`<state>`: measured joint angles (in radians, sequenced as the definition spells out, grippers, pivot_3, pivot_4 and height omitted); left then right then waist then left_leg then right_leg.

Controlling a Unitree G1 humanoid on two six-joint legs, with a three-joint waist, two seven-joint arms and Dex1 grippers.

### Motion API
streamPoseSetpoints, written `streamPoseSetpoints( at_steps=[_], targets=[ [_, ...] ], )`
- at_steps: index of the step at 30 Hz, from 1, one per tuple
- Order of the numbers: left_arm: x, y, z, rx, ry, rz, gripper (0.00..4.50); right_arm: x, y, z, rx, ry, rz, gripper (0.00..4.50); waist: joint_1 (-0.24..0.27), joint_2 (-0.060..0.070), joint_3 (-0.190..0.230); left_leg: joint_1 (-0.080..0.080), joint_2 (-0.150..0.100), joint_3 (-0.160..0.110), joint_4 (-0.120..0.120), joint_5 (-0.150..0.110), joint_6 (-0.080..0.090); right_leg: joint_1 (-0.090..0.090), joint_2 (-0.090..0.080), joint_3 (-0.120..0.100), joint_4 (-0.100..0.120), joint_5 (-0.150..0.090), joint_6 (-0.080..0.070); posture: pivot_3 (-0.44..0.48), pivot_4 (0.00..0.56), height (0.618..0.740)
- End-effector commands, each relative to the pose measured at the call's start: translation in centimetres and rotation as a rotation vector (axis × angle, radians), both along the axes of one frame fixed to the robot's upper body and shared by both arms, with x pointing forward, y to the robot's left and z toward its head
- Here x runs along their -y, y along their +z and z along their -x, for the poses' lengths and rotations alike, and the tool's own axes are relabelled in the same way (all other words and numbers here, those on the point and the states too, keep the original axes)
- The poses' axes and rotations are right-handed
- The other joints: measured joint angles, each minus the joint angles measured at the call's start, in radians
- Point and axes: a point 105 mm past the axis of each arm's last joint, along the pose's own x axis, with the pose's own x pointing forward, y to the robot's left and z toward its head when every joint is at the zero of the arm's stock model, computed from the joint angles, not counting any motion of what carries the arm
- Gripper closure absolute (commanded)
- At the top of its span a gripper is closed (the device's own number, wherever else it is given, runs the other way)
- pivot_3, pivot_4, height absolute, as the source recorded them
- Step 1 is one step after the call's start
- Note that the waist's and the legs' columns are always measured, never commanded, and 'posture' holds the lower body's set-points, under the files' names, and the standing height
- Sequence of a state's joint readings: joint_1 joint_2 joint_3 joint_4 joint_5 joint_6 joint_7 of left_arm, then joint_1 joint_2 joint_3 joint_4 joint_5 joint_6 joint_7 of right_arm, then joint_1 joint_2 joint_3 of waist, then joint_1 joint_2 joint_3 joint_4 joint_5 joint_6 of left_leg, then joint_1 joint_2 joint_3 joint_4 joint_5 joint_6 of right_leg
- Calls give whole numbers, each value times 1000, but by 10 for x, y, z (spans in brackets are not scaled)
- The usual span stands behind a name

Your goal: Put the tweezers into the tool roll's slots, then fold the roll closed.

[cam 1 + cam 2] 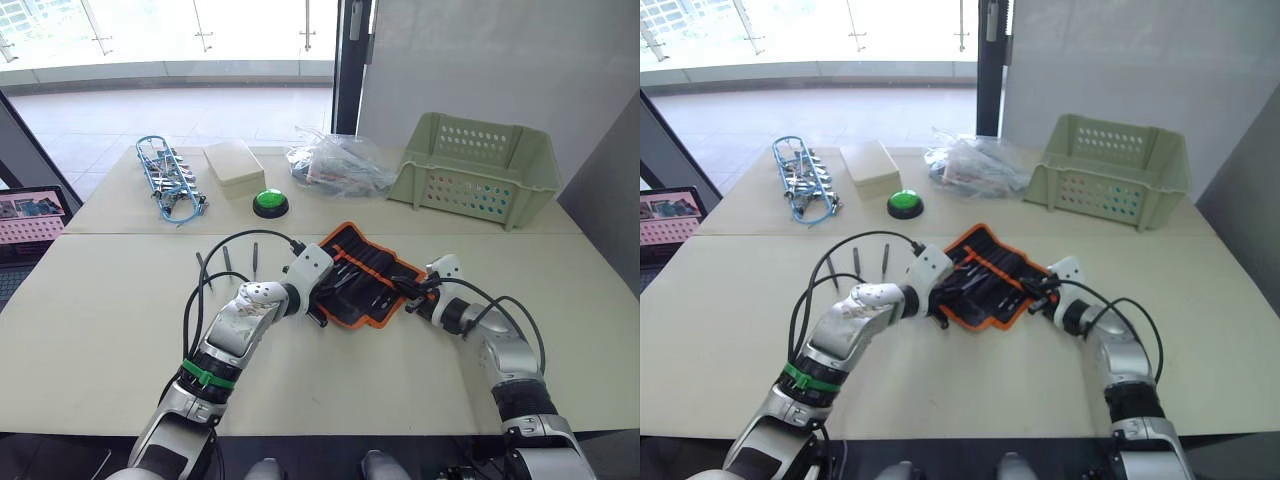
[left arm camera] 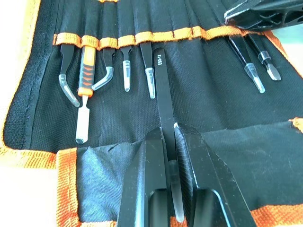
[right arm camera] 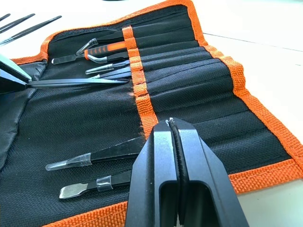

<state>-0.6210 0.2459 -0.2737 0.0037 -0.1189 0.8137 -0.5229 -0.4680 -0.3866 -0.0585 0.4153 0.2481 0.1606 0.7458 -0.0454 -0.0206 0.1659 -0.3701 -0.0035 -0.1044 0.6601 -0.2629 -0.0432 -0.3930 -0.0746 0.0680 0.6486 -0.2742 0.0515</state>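
The tool roll [image 1: 372, 262] lies unrolled on the table's middle, black with orange edging. Its slots [image 2: 142, 37] run along an orange band and hold several capped tools. My left gripper [image 2: 169, 128] is shut on one black pair of tweezers [image 2: 162, 90], whose far end lies just at the band. My right gripper [image 3: 169, 124] is shut, its tips resting on the roll's pocket face beside the band; it also appears from the head [image 1: 408, 288]. Three loose tweezers [image 1: 228, 258] lie on the table left of the roll.
At the back stand a green perforated basket [image 1: 480, 165], a clear plastic bag [image 1: 335, 165], a green button [image 1: 270, 203], a beige box [image 1: 233, 165] and a blue wire bundle [image 1: 170, 180]. A screen [image 1: 30, 215] sits off the table's left edge.
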Motion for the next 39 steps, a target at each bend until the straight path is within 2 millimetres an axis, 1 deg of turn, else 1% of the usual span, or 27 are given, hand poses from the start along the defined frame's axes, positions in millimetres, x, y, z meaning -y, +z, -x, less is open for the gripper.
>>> streamPoseSetpoints(
  at_steps=[1,4,6,10,13,17,22,27,31,36,39],
  targets=[
    [11,15,1,49,-26,19,4451,-3,-10,4,-34,10,15,4500,0,0,0,0,0,0,0,0,0,0,0,0,0,0,0,0,150,740],
    [17,13,-1,50,-26,21,4451,-2,-10,4,-33,7,16,4500,0,0,0,0,0,0,0,0,0,0,0,0,0,0,0,0,150,740],
    [19,13,-6,51,-1,24,4451,-2,-11,5,-34,8,18,4500,1,0,0,0,0,0,0,0,0,0,0,0,0,0,0,0,150,740],
    [29,19,-12,74,-6,26,4451,-4,-13,7,-37,8,18,4500,2,0,0,0,0,0,0,0,0,1,0,0,0,0,0,0,150,740],
    [41,19,-13,90,-48,17,4451,-7,-15,8,-45,14,20,4500,2,0,0,0,0,0,0,0,0,1,0,0,0,0,0,0,150,740],
    [51,15,-18,95,-75,21,4451,-8,-16,7,-44,15,23,4500,2,0,0,0,0,0,0,0,0,1,0,0,0,0,0,0,150,740],
    [63,14,-29,98,-79,61,4451,-9,-15,6,-38,9,17,4500,2,0,0,1,0,0,0,0,0,1,0,0,0,0,0,0,150,740],
    [76,9,-31,90,-103,72,4451,-11,-17,7,-44,9,14,4500,2,0,0,1,-1,0,0,0,0,1,0,0,-1,0,0,0,150,740],
    [78,3,-33,91,-98,64,4451,-11,-17,7,-45,9,14,4500,2,0,0,1,-1,0,0,0,0,1,0,0,0,0,0,0,150,740],
    [73,-9,-37,84,-54,42,4451,-10,-20,9,-52,4,11,4500,3,0,0,1,-1,0,0,0,0,2,0,0,0,0,0,0,150,740],
    [65,-13,-42,83,3,32,4451,-10,-21,9,-54,4,10,4500,3,0,0,2,-1,0,0,0,0,3,0,0,0,0,0,0,150,740]
  ],
)
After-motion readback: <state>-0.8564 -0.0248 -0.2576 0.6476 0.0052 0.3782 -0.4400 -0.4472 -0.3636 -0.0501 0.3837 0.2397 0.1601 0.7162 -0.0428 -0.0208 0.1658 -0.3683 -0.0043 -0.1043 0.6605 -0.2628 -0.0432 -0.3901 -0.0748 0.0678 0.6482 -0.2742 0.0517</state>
